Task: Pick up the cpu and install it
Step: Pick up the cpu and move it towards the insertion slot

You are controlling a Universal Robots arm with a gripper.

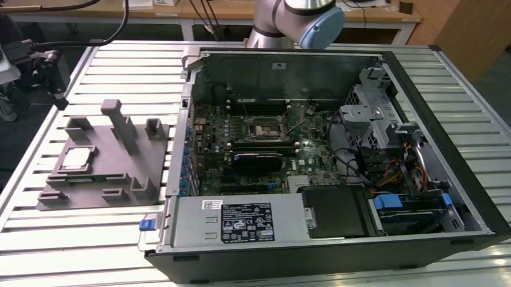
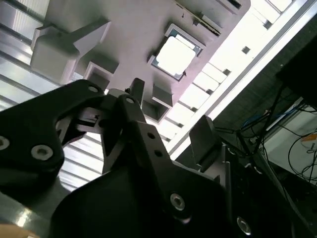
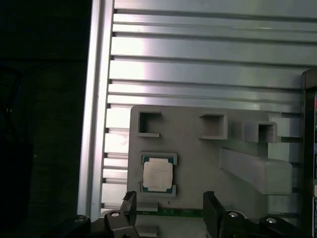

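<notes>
Looking across the slatted metal counter [image 1: 96, 239], an onlooker would have found the cpu [image 1: 76, 158] lying flat in a shallow square recess of the grey moulded tray [image 1: 104, 179], its pale metal top facing up. In the exterior view the tray sat at about nine o'clock from the open computer case [image 1: 459, 155], just beside its wall. The chip rested toward the tray's nine o'clock edge, with the tray's upright posts [image 1: 112, 113] at about one o'clock from it. Inside the case the motherboard [image 1: 215, 149] lay flat. The dark square socket [image 1: 261, 127] with its metal frame was near the board's middle, roughly at three o'clock from the cpu and well apart from it. The arm [image 1: 297, 18] rose at twelve o'clock, behind the case. In both wrist views the hand [image 3: 171, 213] [image 2: 171, 116] hung above the tray [image 3: 198, 148] [image 2: 129, 29], and its black fingers [image 3: 130, 208] [image 2: 203, 136] stood spread apart with nothing between them. They touched neither the tray nor the chip. The cpu [image 3: 158, 174] [image 2: 176, 53] showed just past the fingertips, seated in its recess, a thin greenish rim framing the bright metal top. In the first wrist view the counter [image 3: 198, 64] showed its silvery slats beyond the tray, and its edge ran alongside the tray with dark floor [image 3: 44, 124] past it.
</notes>
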